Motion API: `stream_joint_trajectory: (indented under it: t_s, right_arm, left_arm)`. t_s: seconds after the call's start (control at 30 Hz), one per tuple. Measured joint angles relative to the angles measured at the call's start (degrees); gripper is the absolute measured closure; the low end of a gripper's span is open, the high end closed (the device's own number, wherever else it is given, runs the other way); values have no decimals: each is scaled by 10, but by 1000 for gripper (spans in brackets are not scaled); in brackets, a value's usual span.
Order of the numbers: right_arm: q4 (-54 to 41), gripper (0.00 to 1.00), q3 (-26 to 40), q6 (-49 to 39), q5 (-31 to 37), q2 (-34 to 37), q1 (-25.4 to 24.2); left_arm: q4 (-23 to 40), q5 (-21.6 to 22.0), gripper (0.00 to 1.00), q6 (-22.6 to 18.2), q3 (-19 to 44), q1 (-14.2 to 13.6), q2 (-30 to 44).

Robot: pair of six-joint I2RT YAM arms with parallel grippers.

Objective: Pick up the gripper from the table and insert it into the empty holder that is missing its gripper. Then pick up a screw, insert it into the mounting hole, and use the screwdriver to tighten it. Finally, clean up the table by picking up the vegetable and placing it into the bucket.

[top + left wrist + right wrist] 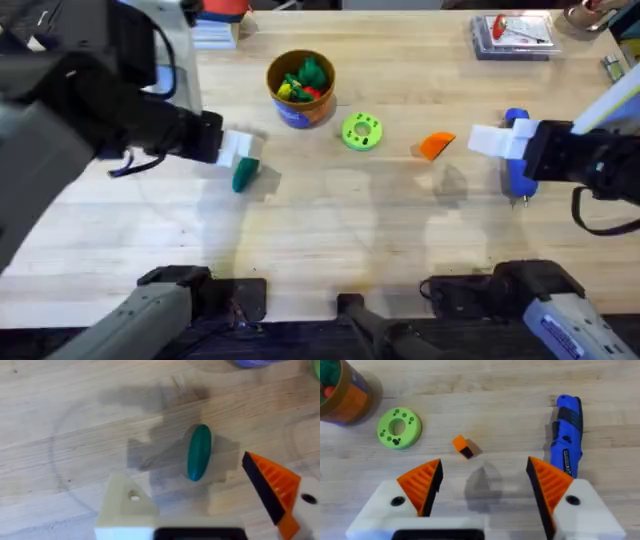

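The dark-green vegetable (245,176) lies on the wooden table, left of centre. My left gripper (238,152) hovers open just above it. In the left wrist view the vegetable (199,452) lies just beyond the open left gripper (184,467), whose one finger is a bare white holder (125,502) with a hole. The small orange gripper piece (435,146) (463,446) lies between the green disc and the blue screwdriver (517,162) (567,442). My right gripper (480,140) (484,461) stands open beside the screwdriver, holding nothing. The bucket (300,90) (340,390) holds toy pieces.
A flat light-green disc (361,131) (399,427) with holes lies right of the bucket; a dark speck sits on it, and I cannot tell whether it is a screw. A clear box (515,35) stands at the back right. Bare wood runs along the table's front.
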State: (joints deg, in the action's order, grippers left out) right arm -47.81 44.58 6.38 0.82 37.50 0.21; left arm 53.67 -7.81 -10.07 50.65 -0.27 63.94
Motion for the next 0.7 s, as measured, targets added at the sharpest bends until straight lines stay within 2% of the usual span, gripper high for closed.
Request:
stream_joint_trajectory:
  t_s: [0.13,0.27,0.33,0.37,0.5,0.53,0.63,0.67,0.7]
  right_arm:
    - [3,9,0,-7,0,0,0]
    - [4,9,0,-9,0,0,0]
    - [3,9,0,-9,0,0,0]
    - [3,9,0,-9,0,0,0]
    - [3,7,0,-11,0,0,0]
    - [3,8,0,-11,0,0,0]
    - [3,7,0,-11,0,0,0]
    - [3,7,0,-11,0,0,0]
    - [3,7,0,-11,0,0,0]
  left_arm:
    - [-21,-15,8,0,0,-13,67]
    - [-25,-23,8,0,0,-42,118]
    - [-25,-22,81,0,0,-55,140]
    - [-26,-23,186,0,0,-60,149]
    - [-29,-23,837,-2,0,-77,163]
    - [-29,-23,955,-5,0,-80,159]
    - [-23,-23,991,-15,0,-88,133]
    - [-19,-22,894,-21,0,-92,118]
    - [-14,-23,742,-24,0,-97,99]
